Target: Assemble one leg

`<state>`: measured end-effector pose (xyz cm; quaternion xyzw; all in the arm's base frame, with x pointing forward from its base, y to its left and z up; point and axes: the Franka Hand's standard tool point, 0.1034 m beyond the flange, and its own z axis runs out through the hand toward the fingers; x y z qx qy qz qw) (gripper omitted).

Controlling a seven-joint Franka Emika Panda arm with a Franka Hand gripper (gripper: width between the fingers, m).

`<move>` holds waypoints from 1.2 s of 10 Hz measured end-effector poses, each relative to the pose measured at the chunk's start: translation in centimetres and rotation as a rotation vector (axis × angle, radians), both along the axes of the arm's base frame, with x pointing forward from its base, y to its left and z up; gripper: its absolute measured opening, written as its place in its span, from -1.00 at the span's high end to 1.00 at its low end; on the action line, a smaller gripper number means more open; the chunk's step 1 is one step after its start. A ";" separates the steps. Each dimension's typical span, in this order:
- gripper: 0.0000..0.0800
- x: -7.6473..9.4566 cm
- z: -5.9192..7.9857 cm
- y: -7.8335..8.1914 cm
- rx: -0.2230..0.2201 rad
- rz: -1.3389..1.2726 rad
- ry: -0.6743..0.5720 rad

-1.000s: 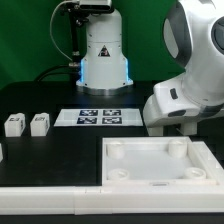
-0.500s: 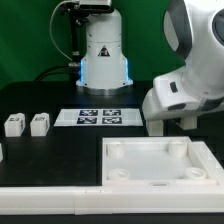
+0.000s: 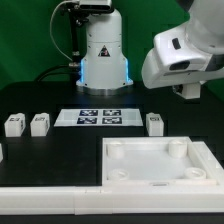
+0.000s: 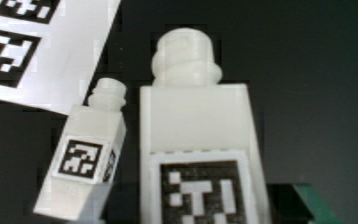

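Note:
In the wrist view a leg (image 4: 194, 130), a white block with a rounded peg end and a black-and-white tag, fills the middle and runs down between my jaws. My gripper (image 4: 194, 218) is shut on it; one dark fingertip (image 4: 327, 205) shows beside it. A second leg (image 4: 91, 150) stands lower down on the black table beside the marker board (image 4: 43, 50). In the exterior view my gripper (image 3: 188, 92) hangs high at the right, and the held leg shows just below the hand. The standing leg (image 3: 155, 123) is below it. Two more legs (image 3: 13, 125) (image 3: 39, 123) stand at the left.
The large white square panel (image 3: 155, 170) with corner sockets lies at the front right. The marker board (image 3: 100, 117) lies in the middle. A long white rail (image 3: 50, 200) runs along the front. The robot's base (image 3: 100, 50) stands at the back.
My arm has risen from low over the table beside the marker board to high at the right. The leg standing by the marker board is now uncovered.

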<state>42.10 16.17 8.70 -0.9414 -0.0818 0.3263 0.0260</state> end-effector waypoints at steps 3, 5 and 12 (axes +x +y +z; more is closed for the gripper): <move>0.27 0.8 0.1 -0.4 0.032 -0.029 -0.331; 0.27 4.1 1.4 -2.0 0.096 0.036 -0.484; 0.27 9.3 1.8 -3.7 0.154 0.103 -0.752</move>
